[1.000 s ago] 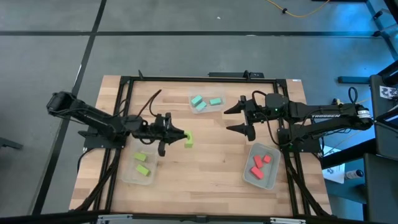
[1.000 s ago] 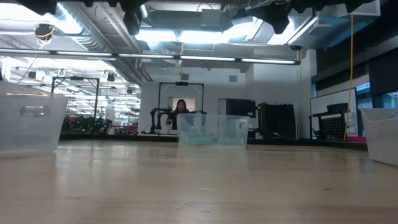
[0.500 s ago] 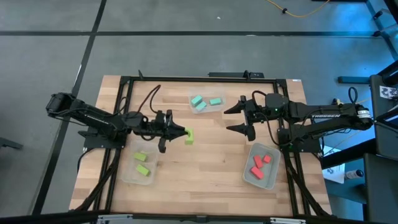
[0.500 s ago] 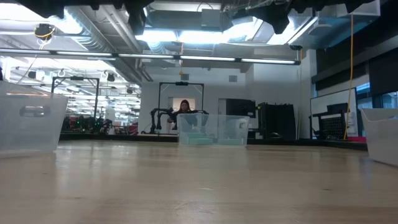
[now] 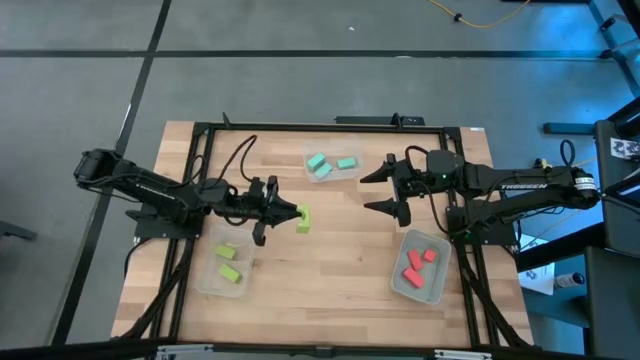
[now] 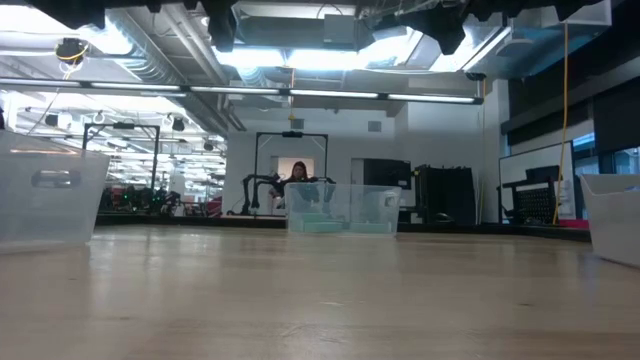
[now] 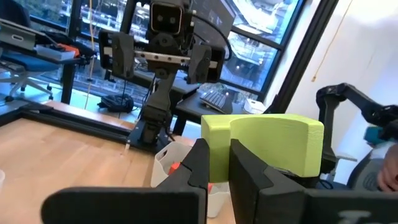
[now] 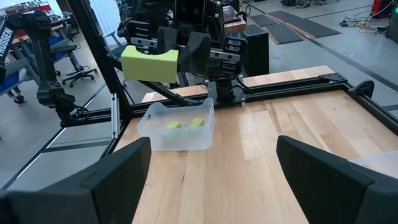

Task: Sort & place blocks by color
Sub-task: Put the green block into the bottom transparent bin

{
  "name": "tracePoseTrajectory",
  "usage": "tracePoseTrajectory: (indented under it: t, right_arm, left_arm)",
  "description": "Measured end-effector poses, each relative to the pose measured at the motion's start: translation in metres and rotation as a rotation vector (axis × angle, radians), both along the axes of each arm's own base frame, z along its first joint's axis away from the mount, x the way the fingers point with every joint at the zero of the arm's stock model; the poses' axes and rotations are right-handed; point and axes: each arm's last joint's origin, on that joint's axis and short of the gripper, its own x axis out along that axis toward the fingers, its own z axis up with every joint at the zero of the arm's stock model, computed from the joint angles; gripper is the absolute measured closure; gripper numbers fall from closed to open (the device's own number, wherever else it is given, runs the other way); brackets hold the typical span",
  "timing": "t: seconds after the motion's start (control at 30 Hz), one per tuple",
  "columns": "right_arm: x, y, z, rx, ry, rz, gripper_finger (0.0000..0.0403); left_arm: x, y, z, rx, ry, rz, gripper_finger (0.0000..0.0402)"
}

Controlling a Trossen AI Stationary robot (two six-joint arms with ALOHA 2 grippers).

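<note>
My left gripper (image 5: 288,213) hovers left of the table's middle, shut on a lime yellow-green block (image 5: 302,219), which also shows in its wrist view (image 7: 267,146) and in the right wrist view (image 8: 149,64). My right gripper (image 5: 384,190) waits open toward the far right, touching nothing (image 8: 224,180). Two lime blocks (image 5: 227,263) lie in the near-left clear bin. Three teal blocks (image 5: 330,164) lie in the far bin. Red-orange blocks (image 5: 418,264) lie in the near-right bin. My left gripper pinches the lime block between its two fingers (image 7: 200,163) at one end (image 7: 216,140). The fingers come level from the table's left, and the rest of the block sticks out past their tips. The block is lifted clear of the table.
Three clear bins stand on the wooden table: lime bin (image 5: 207,278), teal bin (image 5: 352,175) and red bin (image 5: 400,285). A black frame (image 5: 320,126) runs round the table's edge. Bare wood (image 5: 320,270) lies between the bins. A person (image 6: 297,175) stands far off in the room.
My left gripper, still shut on the lime block, has held about still. The right arm has kept still.
</note>
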Motion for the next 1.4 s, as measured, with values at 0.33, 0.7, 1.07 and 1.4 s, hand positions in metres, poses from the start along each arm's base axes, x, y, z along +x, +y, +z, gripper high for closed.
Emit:
tracePoseTrajectory:
  t: [0.33, 0.7, 1.07, 1.4]
  right_arm:
    - [0.0, 0.0001, 0.0, 0.004, 0.0, 0.002, 0.0052]
    - [0.0002, 0.0008, 0.0023, 0.006, -0.023, 0.027, 0.0052]
    - [0.0004, 0.0008, 0.0046, 0.004, -0.047, 0.027, 0.0052]
    - [0.0004, 0.0007, 0.0045, 0.004, -0.046, 0.026, 0.0052]
  left_arm:
    - [-0.0006, 0.0, 0.0039, 0.013, -0.041, 0.001, 0.0379]
    - [-0.0007, -0.0004, 0.0038, 0.042, -0.042, -0.011, 0.0379]
    - [-0.0006, -0.0004, 0.0038, 0.06, -0.043, -0.007, 0.0379]
    - [-0.0002, 0.0023, 0.0038, 0.062, -0.043, 0.001, 0.0379]
